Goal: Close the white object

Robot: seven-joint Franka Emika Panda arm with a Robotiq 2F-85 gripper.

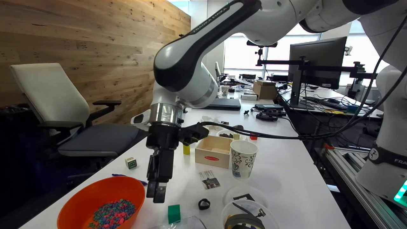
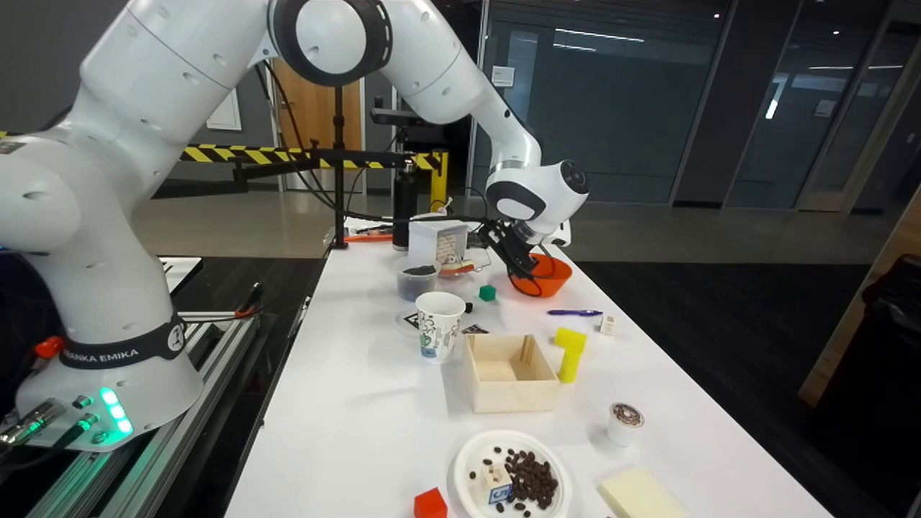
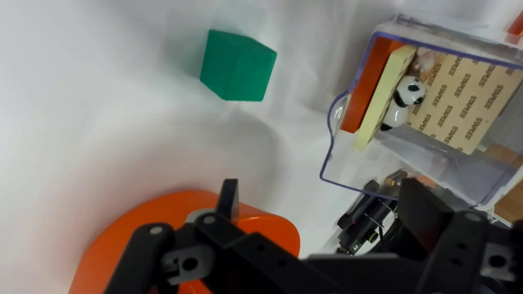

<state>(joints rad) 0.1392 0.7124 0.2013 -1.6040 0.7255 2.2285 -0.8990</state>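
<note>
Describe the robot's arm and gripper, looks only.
The arm is white and rounded, with a black strip marked FRANKA EMIKA, a silvery wrist collar and black cables. The gripper is black, two-fingered, with grey parts. Green lights mark the base.

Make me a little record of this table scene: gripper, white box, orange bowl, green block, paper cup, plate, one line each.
Gripper: open, nothing between its fingers
White box: clear lid looks open; a panda figurine shows there in the wrist view
Orange bowl: on the table, small coloured pieces inside
Green block: on the table, apart from the bowl
Paper cup: upright, next to the wooden box
Plate: holds coffee beans and a small block
</note>
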